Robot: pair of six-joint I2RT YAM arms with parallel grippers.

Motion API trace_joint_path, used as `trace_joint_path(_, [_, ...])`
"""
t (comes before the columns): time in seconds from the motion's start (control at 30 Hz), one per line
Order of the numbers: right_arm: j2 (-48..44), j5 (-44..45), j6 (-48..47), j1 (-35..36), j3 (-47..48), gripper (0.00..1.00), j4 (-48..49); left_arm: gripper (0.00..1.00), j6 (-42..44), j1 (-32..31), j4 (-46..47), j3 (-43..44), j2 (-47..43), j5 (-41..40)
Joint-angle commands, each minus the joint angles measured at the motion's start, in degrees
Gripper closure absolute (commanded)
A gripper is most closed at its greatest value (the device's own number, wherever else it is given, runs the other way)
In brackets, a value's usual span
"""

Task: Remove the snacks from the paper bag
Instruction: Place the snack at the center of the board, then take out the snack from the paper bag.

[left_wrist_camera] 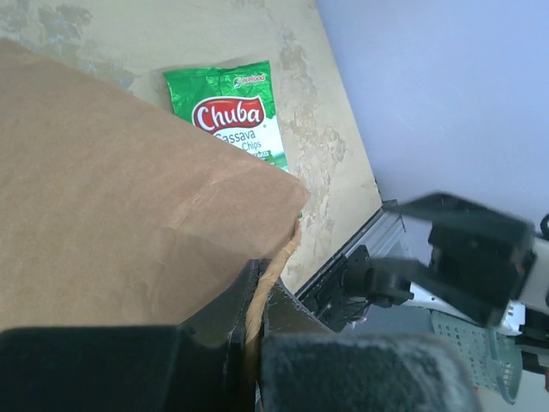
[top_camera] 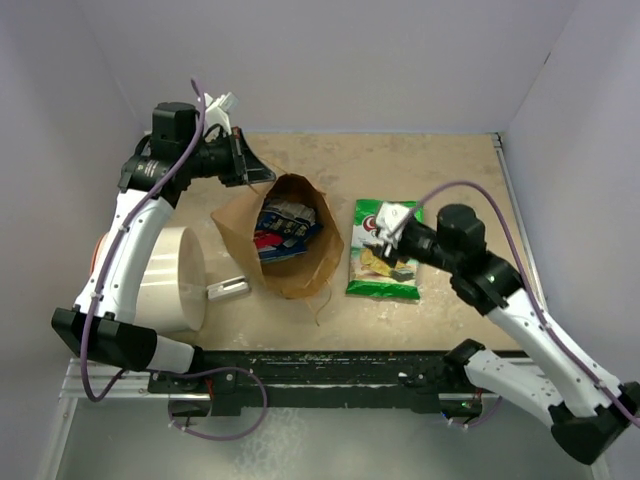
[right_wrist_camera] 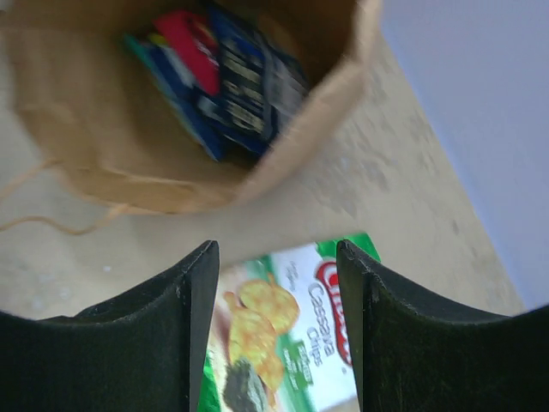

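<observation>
The brown paper bag (top_camera: 300, 262) lies open in the middle of the table, with several blue and red snack packets (top_camera: 287, 228) inside. My left gripper (top_camera: 243, 160) is shut on the bag's twisted paper handle (left_wrist_camera: 276, 266) at the far rim. The large green snack packet (top_camera: 384, 262) lies flat on the table right of the bag. My right gripper (top_camera: 383, 232) is open and empty well above that packet (right_wrist_camera: 283, 335). The right wrist view shows the bag's mouth (right_wrist_camera: 283, 146) and the packets (right_wrist_camera: 232, 86) in it. The green packet (left_wrist_camera: 230, 112) also shows in the left wrist view beyond the bag (left_wrist_camera: 111, 197).
A large white cylinder (top_camera: 170, 278) lies on its side at the left. A small white-grey bar (top_camera: 227, 289) lies between it and the bag. The bag's other handle (top_camera: 322, 300) trails on the table toward the near rail (top_camera: 320, 365). Walls close the back and both sides.
</observation>
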Motion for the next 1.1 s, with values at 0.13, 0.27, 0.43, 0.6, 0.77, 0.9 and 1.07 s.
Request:
trace_joint_path(0.13, [-3.4,-18.3,-6.6,6.3,-4.8,0.40,8.3,1.00,-5.1,0.5,6.0,-2.9,-3.2,0.8])
trace_joint_path(0.27, [4.9,-12.1,-8.2,12.9,-2.1,0.40,11.5,1.00,-4.8,0.4,5.5,-2.6,-3.2,0.9])
trace_joint_path(0.43, [15.1,2.6,-5.0,20.3,-0.6,0.36,21.0,1.00,-4.6,0.4,5.5,-2.2,-2.6,0.9])
trace_joint_path(0.6, [24.2,12.5,-2.6,22.5,1.2,0.36,30.3,1.00,-5.5,0.4,7.0,-2.1,-2.1,1.1])
trace_joint_path(0.77, [31.9,20.1,-2.9,22.5,6.2,0.37,31.3,1.00,-4.2,0.4,6.0,-1.0,-1.6,1.6])
trace_joint_path(0.9, [35.5,22.4,-3.6,22.5,6.2,0.38,35.5,1.00,-4.2,0.4,6.9,-2.0,-1.8,2.7])
trace_joint_path(1.07, [41.3,22.2,-6.5,22.5,9.7,0.42,35.1,1.00,-2.5,0.4,6.7,-2.2,-1.8,3.6])
